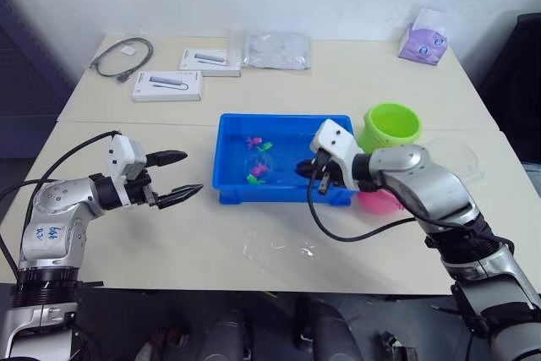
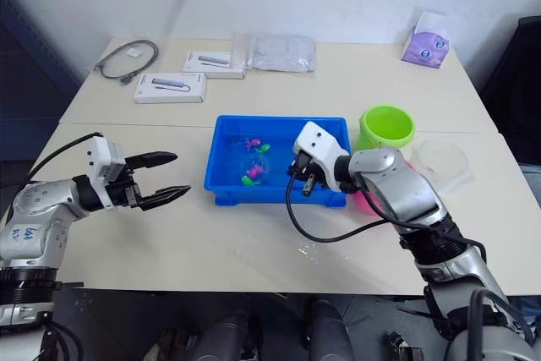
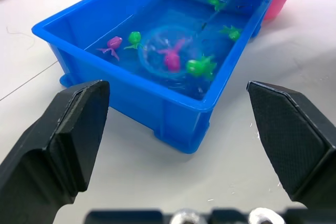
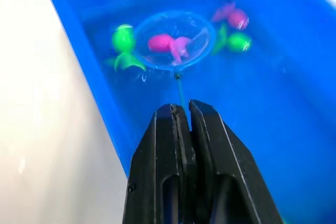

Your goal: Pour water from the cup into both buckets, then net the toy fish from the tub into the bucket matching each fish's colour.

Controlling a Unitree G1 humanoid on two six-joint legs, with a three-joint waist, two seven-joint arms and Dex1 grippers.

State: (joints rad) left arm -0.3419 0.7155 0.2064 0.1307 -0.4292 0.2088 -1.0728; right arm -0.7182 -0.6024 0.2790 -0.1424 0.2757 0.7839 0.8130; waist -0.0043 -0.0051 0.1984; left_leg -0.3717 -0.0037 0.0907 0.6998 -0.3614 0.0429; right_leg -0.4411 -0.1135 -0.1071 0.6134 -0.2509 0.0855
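Across the middle of the head views lies the pale counter (image 1: 279,234), and at its centre sits the tub (image 1: 232,137), holding shallow water and several toy fish (image 3: 201,67), green and pink. Just right of the tub stands the green bucket (image 1: 391,125), with the pink bucket (image 1: 378,201) below it, largely hidden behind the right arm; the clear cup (image 2: 441,158) rests right of them, so pouring looks finished. Netting is the step in hand: the right claw (image 4: 184,116), at the tub's right end, has its fingers pressed together on the thin handle of the net (image 4: 173,40), whose hoop lies in the water around a pink fish (image 4: 163,42), with a green one just beside the rim. At centre left of the head views, the left claw (image 1: 173,177) hovers apart from the tub, fingers spread and empty. Next, I judge, the net must lift level so the fish stays cupped, then swing right to the pink bucket.
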